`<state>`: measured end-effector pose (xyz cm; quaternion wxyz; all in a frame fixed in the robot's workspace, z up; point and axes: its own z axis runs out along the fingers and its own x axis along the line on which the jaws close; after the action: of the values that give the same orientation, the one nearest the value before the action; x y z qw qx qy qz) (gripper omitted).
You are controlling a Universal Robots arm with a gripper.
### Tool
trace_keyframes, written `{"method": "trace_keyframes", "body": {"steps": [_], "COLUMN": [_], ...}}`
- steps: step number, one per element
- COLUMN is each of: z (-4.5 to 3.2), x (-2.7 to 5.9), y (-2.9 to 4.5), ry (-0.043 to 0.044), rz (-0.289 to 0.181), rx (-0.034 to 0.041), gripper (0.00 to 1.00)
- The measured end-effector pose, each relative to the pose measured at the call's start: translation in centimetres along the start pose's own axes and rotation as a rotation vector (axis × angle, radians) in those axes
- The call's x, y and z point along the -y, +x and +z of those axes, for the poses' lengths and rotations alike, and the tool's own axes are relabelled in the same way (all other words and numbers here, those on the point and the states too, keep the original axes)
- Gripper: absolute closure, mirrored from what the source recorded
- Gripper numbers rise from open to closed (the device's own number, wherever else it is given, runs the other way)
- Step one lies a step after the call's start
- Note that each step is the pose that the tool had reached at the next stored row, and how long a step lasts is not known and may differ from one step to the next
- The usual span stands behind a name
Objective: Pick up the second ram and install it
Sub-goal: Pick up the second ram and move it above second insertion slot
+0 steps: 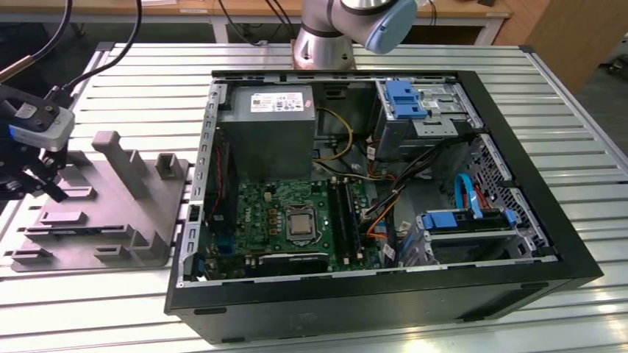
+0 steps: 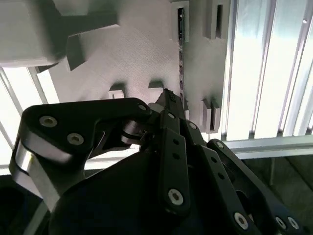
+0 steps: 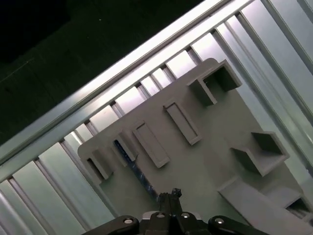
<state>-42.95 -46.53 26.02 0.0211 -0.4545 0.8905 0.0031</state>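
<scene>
Alt text: One robot arm works over a slatted metal table [image 1: 549, 66]. A grey fixture plate [image 1: 108, 213] with raised blocks and slots lies on it, and an open PC case [image 1: 530, 220] sits just beside the fixture.

The gripper [image 1: 49, 187] hangs over the fixture's far end, the side away from the case. In both wrist views its tip [image 2: 168, 95] [image 3: 171, 192] is low over the fixture, above about the middle of the second ram [image 2: 181, 54] [image 3: 134, 166]. The gripper is closed and not clamped on the strip, though its tip and the strip overlap in view.

The second ram is a thin dark strip w/ a blue-green tint. It stands on edge in a narrow slot near the fixture's outer edge, between small grey support blocks, and isn't lifted out.

Risks, as judgement:
- The gripper is near the strip's middle, but an off-centre grip could tilt the ram and jam it against the support blocks.
- A weak or partial hold on so thin an edge could let it slip.
- Coming down slightly off-line could press on the chips or nudge the fixture itself.
- Inside the case, loose cables lie close to the motherboard slots [image 1: 343, 209] and could snag.
</scene>
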Motion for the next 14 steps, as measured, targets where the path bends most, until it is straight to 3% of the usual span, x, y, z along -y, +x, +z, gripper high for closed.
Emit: {"method": "trace_keyframes", "body": {"steps": [14], "z": [0.58], "x": [-0.01], "y": [0.02], "ry": [-0.0108], "rz": [-0.254], "rx": [0.0021], "gripper": [0.90]}}
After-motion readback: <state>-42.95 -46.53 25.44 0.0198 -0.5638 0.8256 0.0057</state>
